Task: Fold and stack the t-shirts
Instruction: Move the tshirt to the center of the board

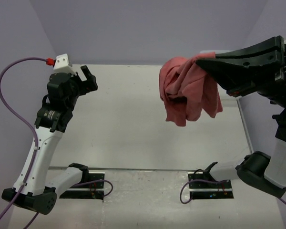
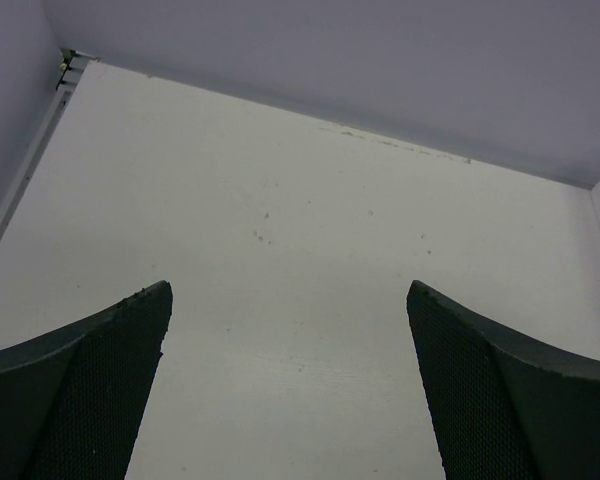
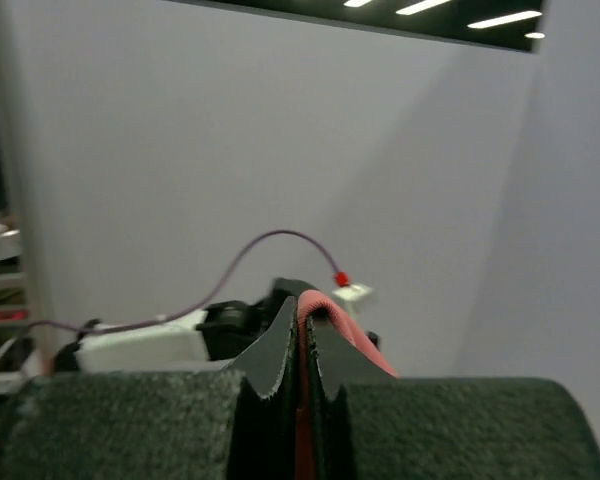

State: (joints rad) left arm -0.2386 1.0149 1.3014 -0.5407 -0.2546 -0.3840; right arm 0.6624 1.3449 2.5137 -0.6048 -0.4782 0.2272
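A brick-red t-shirt [image 1: 186, 90] hangs bunched in the air over the right half of the table, held at its top by my right gripper [image 1: 202, 61], which is shut on it. In the right wrist view the red cloth [image 3: 345, 330] is pinched between the two closed fingers and drapes over the right one. My left gripper [image 1: 88, 78] is raised at the left, far from the shirt, open and empty. In the left wrist view its fingers [image 2: 100, 370] stand wide apart over bare table.
The white table [image 1: 124, 129] lies below both arms, walled by grey panels at the back and sides. A purple cable [image 1: 14, 95] loops beside the left arm. The arm bases [image 1: 86, 183] sit at the near edge.
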